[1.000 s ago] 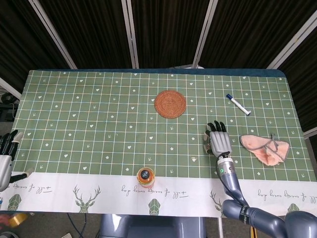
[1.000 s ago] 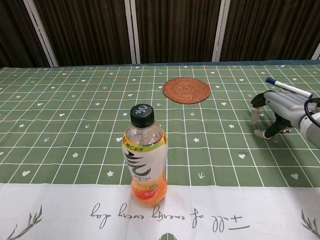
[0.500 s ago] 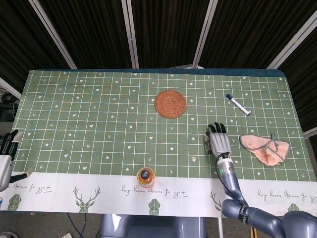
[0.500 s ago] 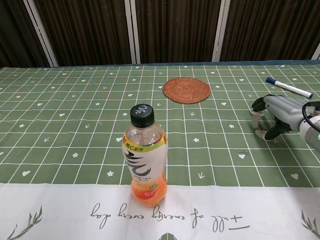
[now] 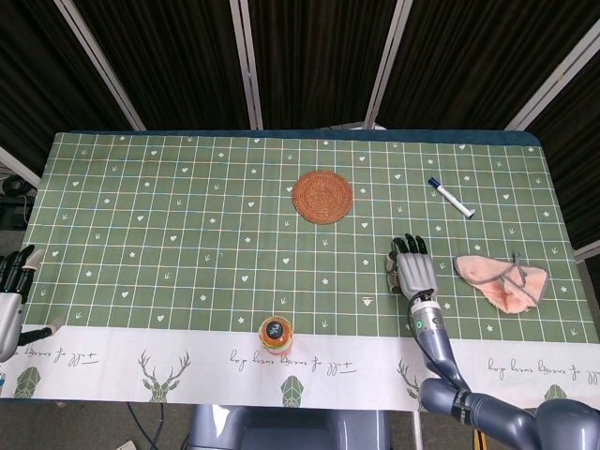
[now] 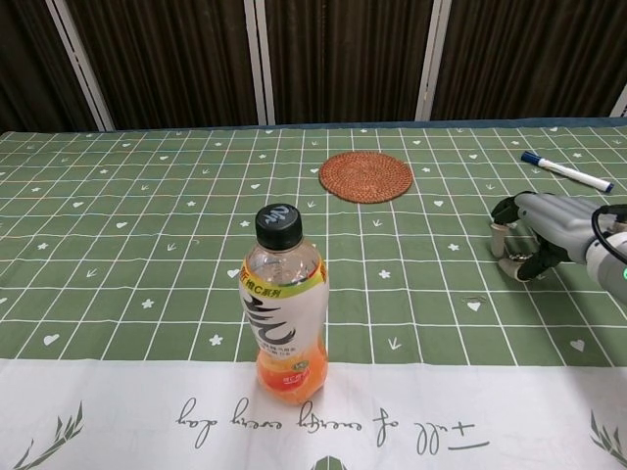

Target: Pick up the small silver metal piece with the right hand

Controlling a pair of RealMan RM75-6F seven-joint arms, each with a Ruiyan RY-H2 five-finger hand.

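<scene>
Right robot hand [image 5: 413,273] sits low over the surface [image 5: 187,234], palm down, fingers curled toward the cloth. In the chest view [image 6: 534,233] the fingertips [image 6: 502,233] look to be at or just above the cloth. Can't tell whether anything is held; nothing shows between the fingers.

The small silver metal piece: best guess is on the cloth at the right robot hand [image 6: 474,301], beneath its fingers. It's under the hand, not apart from it. Low confidence, since the hand covers it.

Doing the step well, as I judge it:
- Confirm the target before closing. If the piece is under the fingers, the hand needs to close where it is, not shift toward the robot and left.
- A thin flat piece on cloth calls for a thumb-and-fingertip pinch at the edge, with a low approach and light contact so the cloth doesn't bunch.
- Lift straight up and check the pinch from the chest view.

Hard to read:
- The piece's shape and material are too small to resolve.
- The underside of the right palm is hidden in both views.
- Left robot hand [image 5: 11,281] is cut off at the frame edge, beside the surface, fingers apart, holding nothing visible.
</scene>
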